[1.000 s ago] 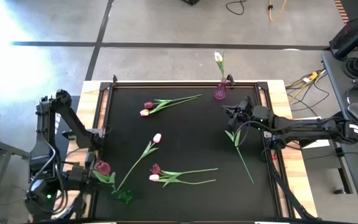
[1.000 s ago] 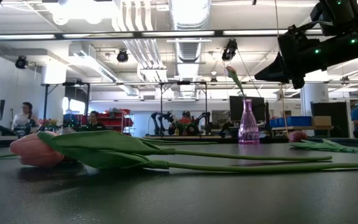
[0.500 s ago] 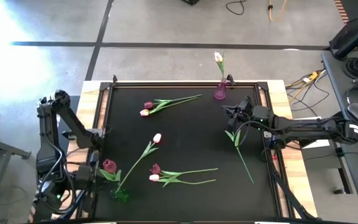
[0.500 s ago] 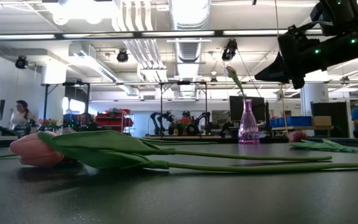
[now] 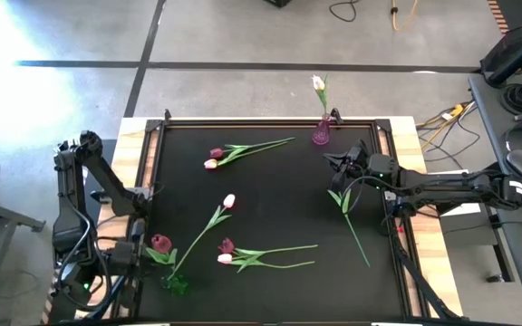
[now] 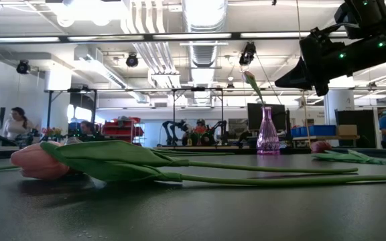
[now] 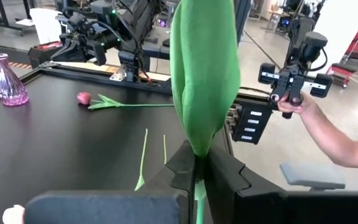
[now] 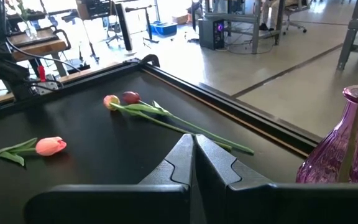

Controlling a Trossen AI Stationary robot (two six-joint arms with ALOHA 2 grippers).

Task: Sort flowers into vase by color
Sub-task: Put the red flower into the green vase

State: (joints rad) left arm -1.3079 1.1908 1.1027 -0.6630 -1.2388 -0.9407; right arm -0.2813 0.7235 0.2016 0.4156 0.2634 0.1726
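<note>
A dark magenta tulip [image 5: 159, 243] sits pinched by its stem in the left claw [image 7: 197, 163], closed on it just above the green vase [image 5: 179, 285] at the tabletop's [image 5: 279, 217] near-left corner, while the right claw [image 8: 193, 146], closed empty, waits beside the pink vase [image 5: 321, 135].

**Matt mat, glossy glass, fabric-look blooms**

The black table mat [image 5: 270, 181] is matt and smooth, giving only a faint sheen in the low view. Pale bare wood [image 5: 406, 127] borders it, under dark metal rails. At the mat's far edge, the pink vase [image 8: 337, 152] is clear ribbed glass, glossy with bright highlights; the green vase [image 5: 179, 285] at its near left corner looks like glass too. The flowers [image 5: 243, 258] have satiny heads and smooth, waxy plastic-looking leaves. The left gripper [image 7: 197, 171] and right gripper [image 8: 193, 152] are matt black plastic.
</note>
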